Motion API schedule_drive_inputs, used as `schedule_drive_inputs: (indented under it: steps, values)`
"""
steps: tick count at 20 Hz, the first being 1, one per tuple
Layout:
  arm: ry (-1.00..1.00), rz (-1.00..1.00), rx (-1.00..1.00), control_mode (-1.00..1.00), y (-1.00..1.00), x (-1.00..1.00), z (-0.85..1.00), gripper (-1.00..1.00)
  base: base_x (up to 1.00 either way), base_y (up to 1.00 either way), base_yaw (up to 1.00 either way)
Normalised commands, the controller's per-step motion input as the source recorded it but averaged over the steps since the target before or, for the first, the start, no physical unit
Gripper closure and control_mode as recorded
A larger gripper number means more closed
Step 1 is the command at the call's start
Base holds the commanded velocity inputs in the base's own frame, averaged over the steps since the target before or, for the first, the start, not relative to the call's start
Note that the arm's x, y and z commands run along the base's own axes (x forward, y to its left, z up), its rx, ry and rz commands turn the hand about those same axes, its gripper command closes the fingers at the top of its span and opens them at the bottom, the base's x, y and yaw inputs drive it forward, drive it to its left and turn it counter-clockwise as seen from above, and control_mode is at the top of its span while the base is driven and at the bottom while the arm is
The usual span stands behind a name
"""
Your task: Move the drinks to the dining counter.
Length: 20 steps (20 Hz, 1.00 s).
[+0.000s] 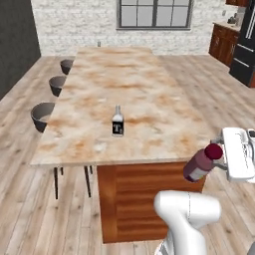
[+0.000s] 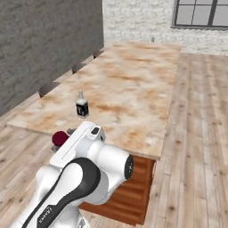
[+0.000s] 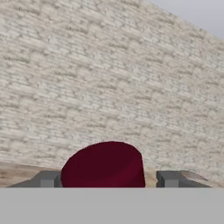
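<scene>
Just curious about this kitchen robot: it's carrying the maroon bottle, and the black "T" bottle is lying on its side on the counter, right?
Not quite. In the left base view the black bottle stands upright on the counter. The gripper does carry the maroon bottle.

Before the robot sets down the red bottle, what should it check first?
1. Red bottle sits between the fingers of the tool: ok.
2. Bottle is upright: not ok, it leans in the left base view.
3. Bottle is over the big counter: not ok, it hangs by the near right corner, off the edge.
4. There is bare counter to land on: ok, the near right part is bare.
5. Black bottle stands out of the way: ok, it is upright and well to the left.
6. Grip is firm enough for the move: cannot tell.
</scene>
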Motion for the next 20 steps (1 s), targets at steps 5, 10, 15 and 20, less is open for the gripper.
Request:
schedule_drive_inputs:
  steps: [5,10,15,20]
  values:
    - [0.0,0.0,0.0,1.0,0.0,0.0,0.0,1.0,0.53,0.51,-0.12]
    - [0.0,0.0,0.0,1.0,0.0,0.0,0.0,1.0,0.64,0.01,-0.09]
    - [0.0,0.0,0.0,1.0,0.0,0.0,0.0,1.0,0.87,0.0,-0.03]
    - [0.0,0.0,0.0,1.0,0.0,0.0,0.0,1.0,0.79,0.0,-0.01]
